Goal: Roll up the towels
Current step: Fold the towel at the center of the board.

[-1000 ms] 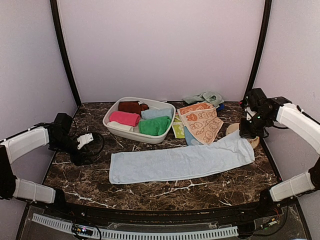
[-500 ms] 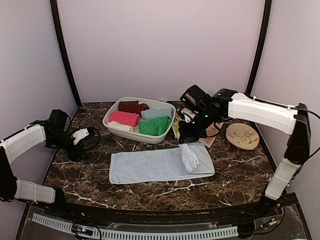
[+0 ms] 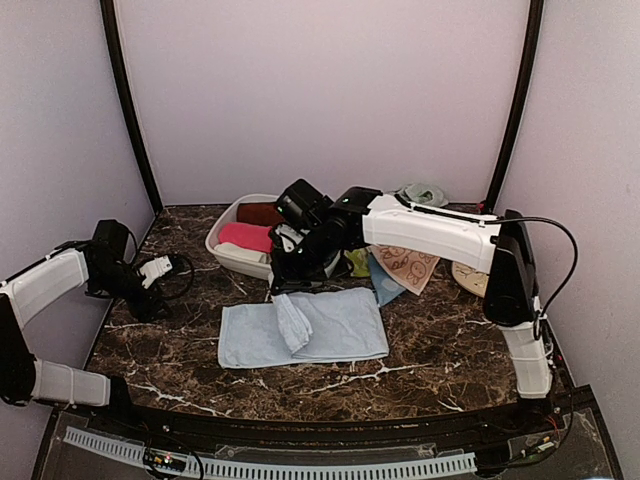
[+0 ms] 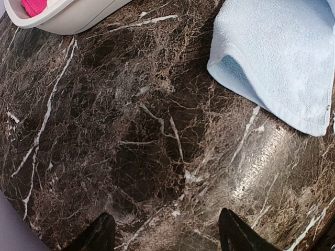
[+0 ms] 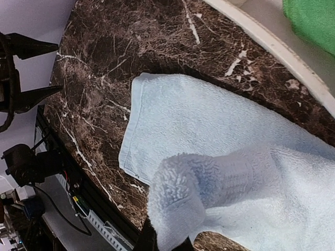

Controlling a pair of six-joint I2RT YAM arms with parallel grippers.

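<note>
1. The pale blue towel [image 3: 340, 325] lies in the middle of the counter [image 3: 450, 350], one end doubled back over the rest, with a raised ridge across it.
2. The right claw [image 3: 285, 292] is clenched on that ridge, at the towel's 11 o'clock.
3. At the towel's 12 o'clock, a white basin [image 3: 222, 252] holds rolled pink [image 3: 248, 237] and brown [image 3: 260, 212] towels.
4. Printed peach cloths [image 3: 405, 265] lie at 2 o'clock.
5. The left claw [image 4: 168, 238], at 9 o'clock and apart from the towel, is released, with nothing between its fingers.

Dark marble table [image 3: 450, 350] — pale lilac walls [image 3: 320, 90].
</note>
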